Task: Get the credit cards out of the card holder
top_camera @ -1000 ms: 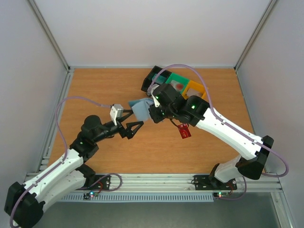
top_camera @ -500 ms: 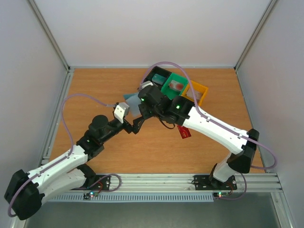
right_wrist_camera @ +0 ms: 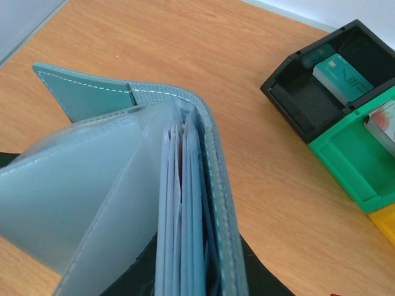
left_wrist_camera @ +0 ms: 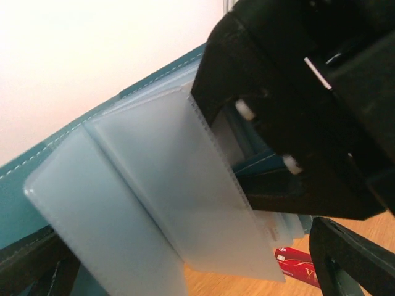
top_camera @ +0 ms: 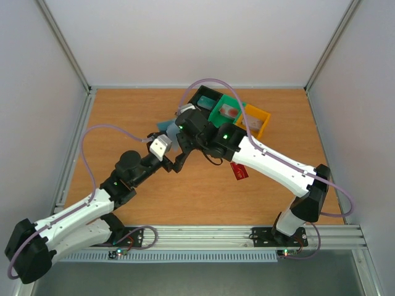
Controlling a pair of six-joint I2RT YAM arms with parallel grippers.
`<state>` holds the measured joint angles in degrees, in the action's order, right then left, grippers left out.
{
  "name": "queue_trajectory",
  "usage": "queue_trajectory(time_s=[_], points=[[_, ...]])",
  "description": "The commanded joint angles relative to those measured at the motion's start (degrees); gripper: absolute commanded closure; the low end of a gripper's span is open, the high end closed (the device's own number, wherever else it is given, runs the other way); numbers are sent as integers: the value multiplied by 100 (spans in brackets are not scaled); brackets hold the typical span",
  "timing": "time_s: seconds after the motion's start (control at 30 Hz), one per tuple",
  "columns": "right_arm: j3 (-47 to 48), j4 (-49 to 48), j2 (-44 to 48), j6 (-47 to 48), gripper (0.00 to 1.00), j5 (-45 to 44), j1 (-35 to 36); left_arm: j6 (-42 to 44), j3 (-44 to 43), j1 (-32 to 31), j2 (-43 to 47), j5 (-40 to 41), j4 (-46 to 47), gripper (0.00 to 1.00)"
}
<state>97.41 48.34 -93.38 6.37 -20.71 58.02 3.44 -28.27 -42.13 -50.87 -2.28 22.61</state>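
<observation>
The light blue card holder (right_wrist_camera: pixel 207 185) hangs open above the table, and my right gripper (right_wrist_camera: pixel 197 285) is shut on its spine edge. Its frosted inner pockets (left_wrist_camera: pixel 154 197) fan out in front of my left gripper (left_wrist_camera: pixel 197 274), which stands open, a black finger on either side of them; I cannot tell whether they touch. From above, the card holder (top_camera: pixel 166 127) shows as a teal flap beside my right gripper (top_camera: pixel 185 139) and left gripper (top_camera: pixel 178 156). A dark red credit card (top_camera: pixel 239 171) lies flat on the table. A pale teal credit card (right_wrist_camera: pixel 341 77) lies in the black bin (right_wrist_camera: pixel 296 105).
Black bin (top_camera: pixel 205 98), green bin (top_camera: pixel 226 111) and orange bin (top_camera: pixel 257 121) stand in a row at the back, just behind the right arm. The green bin (right_wrist_camera: pixel 352 166) holds another card (right_wrist_camera: pixel 384 125). Both arms cross over the table's middle.
The right arm has carried the card holder left and toward the back. The left gripper has reached forward to meet it, so the pockets now fill its view.
</observation>
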Motion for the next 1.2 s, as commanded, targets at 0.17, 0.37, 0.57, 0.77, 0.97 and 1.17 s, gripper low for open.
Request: queue_trajectory(time_s=[0.17,0.37,0.57,0.77,0.97,1.17], points=[[-45,-119,283,453,99,707,-27,514,20,278,132,650,-587,1],[-110,114,522,894,99,2094,-195,68,119,944,334,449,-902,1],[-431,138,1005,1262,99,3458,-539,-1228,65,1493,613,-1056,-1094,1],[-991,93,1793,2001,99,4276,-722,-2332,102,1682,795,-3999,-70,1],[-1185,-13,2185,2385,99,4955,-723,-2394,-12,1654,779,-4604,163,1],[-1259,-5,2315,2687,99,5079,-722,-2222,-133,1411,872,-5150,246,24]])
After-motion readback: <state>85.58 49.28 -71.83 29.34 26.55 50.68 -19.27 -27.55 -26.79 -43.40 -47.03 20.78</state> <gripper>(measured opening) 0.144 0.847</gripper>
